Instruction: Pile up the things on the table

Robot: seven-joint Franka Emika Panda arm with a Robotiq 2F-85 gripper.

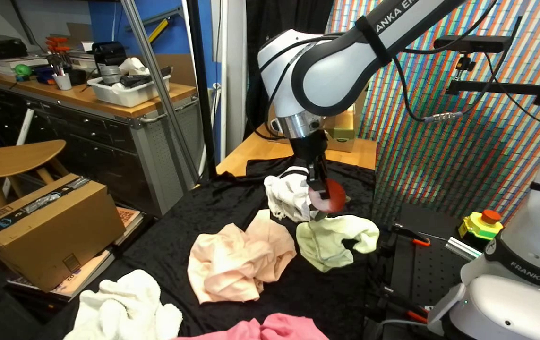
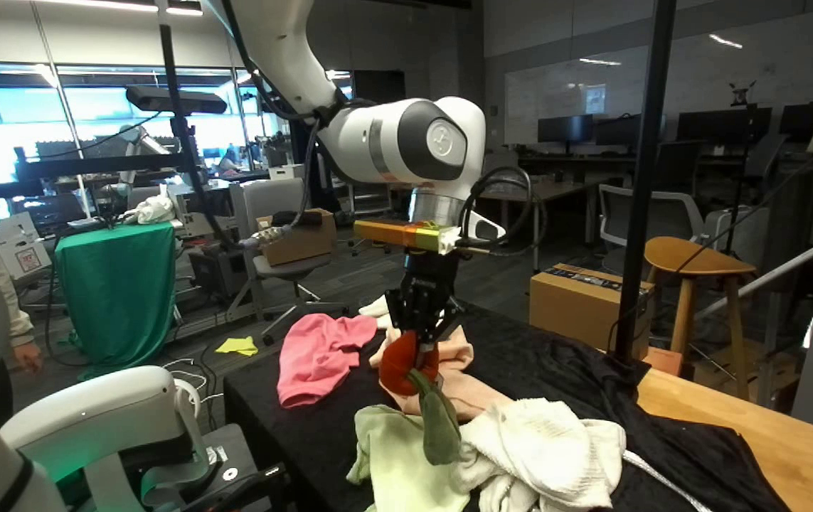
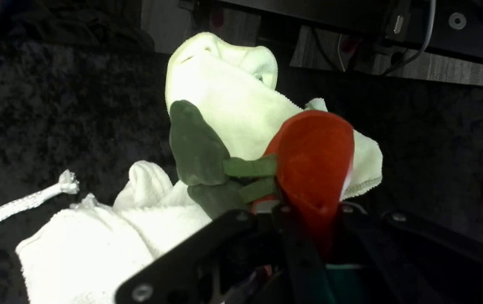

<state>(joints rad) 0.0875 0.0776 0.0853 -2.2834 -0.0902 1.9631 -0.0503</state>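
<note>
Jaws clenched on the soft red object (image 3: 315, 158) hold it apparently over the pale green cloth (image 1: 321, 243), probably to start a pile there. Just beside the pale green cloth lie a white cloth (image 2: 541, 444) and the peach cloth (image 1: 236, 264); the pink cloth (image 1: 281, 329), well apart from it, is cut off in an exterior view. Whether the dangling leaf (image 2: 440, 430) touches the pale green cloth is unclear.

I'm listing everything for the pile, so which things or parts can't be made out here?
White cloth beside the pink cloth: cut off by the bottom edge in an exterior view.
White cord: cut off by the left edge in the wrist view.
Red object: partly hidden by the gripper in the wrist view.
Anything under the peach cloth: hidden by it in both exterior views.
</note>
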